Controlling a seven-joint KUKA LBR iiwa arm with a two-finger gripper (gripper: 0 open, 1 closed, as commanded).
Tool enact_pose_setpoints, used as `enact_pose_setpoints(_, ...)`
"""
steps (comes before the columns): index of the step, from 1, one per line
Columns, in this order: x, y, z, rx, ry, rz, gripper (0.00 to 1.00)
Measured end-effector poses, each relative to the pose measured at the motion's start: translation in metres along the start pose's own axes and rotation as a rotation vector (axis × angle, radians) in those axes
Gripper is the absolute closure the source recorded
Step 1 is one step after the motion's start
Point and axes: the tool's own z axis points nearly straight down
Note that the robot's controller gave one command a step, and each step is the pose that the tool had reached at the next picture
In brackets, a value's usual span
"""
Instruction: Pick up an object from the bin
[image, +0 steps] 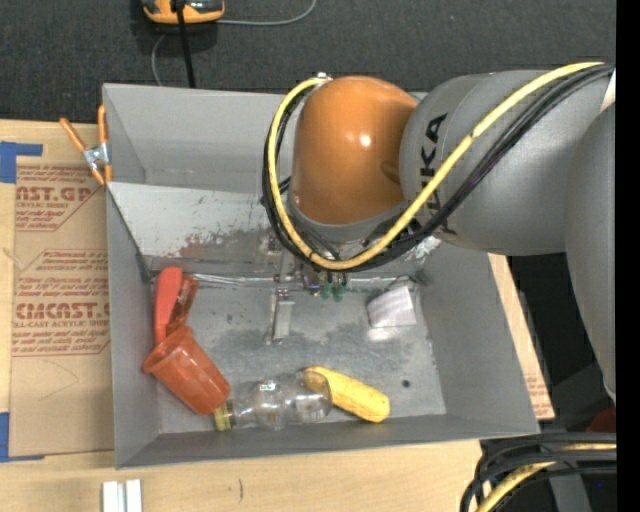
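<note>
Hovering in the bin (135, 330) beneath the KUKA-lettered arm (500, 160), the claw (283, 318) hides how far it gapes.

An orange plastic cup (188, 372) is lying tipped over at lower left, with a clear plastic bottle (275, 402) lying just beside it. A yellow banana-shaped toy (348, 393) is lying at lower centre, and a crumpled white packet (391, 309) is sitting right of centre.

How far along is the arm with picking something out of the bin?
Nothing looks lifted: the yellow banana, clear bottle, orange cup and white wad all lie on the bin floor. The gripper hangs low over mid-bin, between them. Grasping and lifting remain.
</note>
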Motion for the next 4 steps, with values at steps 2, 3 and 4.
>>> enact_pose_setpoints(2, 0.025, -0.007, 0.040, -0.003, -0.011, 0.001, 0.00)
enact_pose_setpoints(3, 0.031, -0.016, 0.091, -0.003, -0.009, -0.010, 0.00)
enact_pose_setpoints(4, 0.038, -0.027, 0.112, -0.005, -0.013, -0.025, 0.00)
